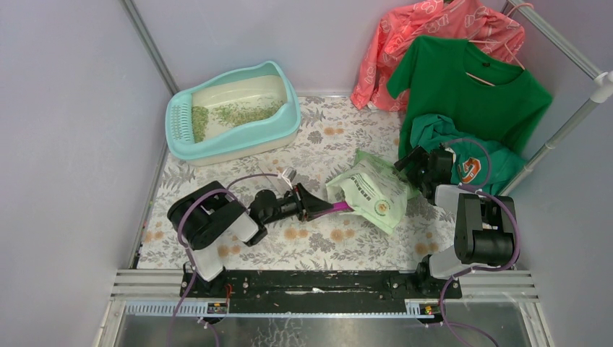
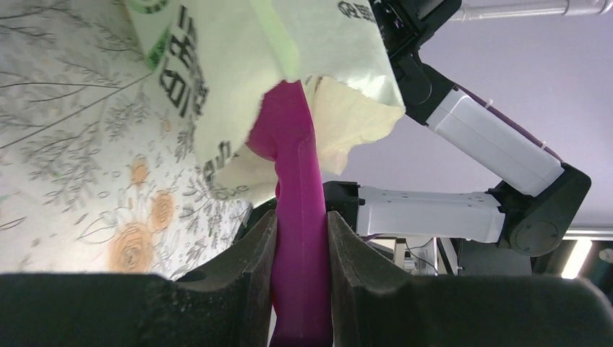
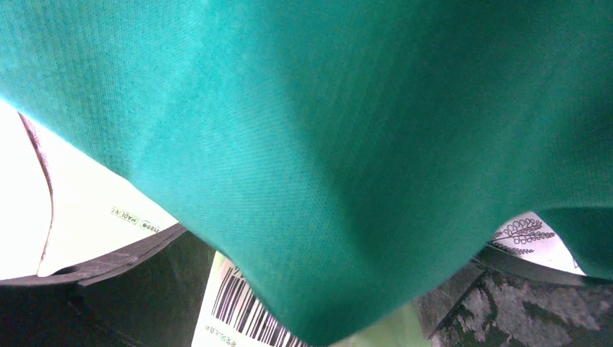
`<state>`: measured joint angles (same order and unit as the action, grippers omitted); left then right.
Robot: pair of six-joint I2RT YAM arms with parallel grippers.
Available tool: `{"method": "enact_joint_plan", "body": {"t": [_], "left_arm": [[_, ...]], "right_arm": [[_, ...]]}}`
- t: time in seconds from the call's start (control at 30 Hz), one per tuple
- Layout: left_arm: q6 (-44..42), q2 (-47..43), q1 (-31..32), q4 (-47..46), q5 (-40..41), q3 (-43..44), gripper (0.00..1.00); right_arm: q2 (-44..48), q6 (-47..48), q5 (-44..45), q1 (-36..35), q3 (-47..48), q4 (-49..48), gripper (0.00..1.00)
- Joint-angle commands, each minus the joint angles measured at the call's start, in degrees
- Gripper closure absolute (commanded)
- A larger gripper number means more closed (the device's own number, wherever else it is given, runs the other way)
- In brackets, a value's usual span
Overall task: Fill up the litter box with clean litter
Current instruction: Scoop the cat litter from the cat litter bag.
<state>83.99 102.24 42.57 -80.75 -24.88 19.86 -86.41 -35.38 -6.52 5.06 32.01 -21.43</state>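
Purple scoop (image 1: 334,207) handle is clamped in the left tool (image 1: 311,206). Its long axis runs left-right, bowl inside the green bag (image 1: 376,191). Litter box (image 1: 238,142) lies far-left of that tool, left arm nearer; clean litter (image 1: 238,112) thinly covers its basin. Right tool (image 1: 418,165) is spread wide at the bag's right end. Teal shirt (image 3: 325,144) fills the right wrist view, so bag contact is unclear. The left wrist and top views show the grip.

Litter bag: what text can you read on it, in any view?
"MADE IN": small print on the bag, right wrist view; what follows is blurred.
Barcode beside it: digits cut off, unreadable.
Large dark print, left wrist view: cropped, turned, unreadable.
Top view: print too small.
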Motion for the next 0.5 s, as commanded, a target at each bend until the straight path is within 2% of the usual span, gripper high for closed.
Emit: {"method": "enact_joint_plan", "body": {"t": [0.0,0.2,0.47], "left_arm": [[-1.05,-1.85,-3.52,-2.81,-2.9,-3.15,0.95],[1.83,-2.0,-5.3,-8.04,-2.33,-6.66,0.95],[-0.4,-10.99,-7.08,-2.83,-0.03,-12.11,0.95]], "right_arm": [[-0.65,-0.14,-0.38,-0.05,-1.48,5.93,0.0],[-0.45,-0.12,-0.59,-0.05,-1.7,5.73,0.0],[-0.69,0.03,-0.92,-0.05,-1.53,5.62,0.0]]}}
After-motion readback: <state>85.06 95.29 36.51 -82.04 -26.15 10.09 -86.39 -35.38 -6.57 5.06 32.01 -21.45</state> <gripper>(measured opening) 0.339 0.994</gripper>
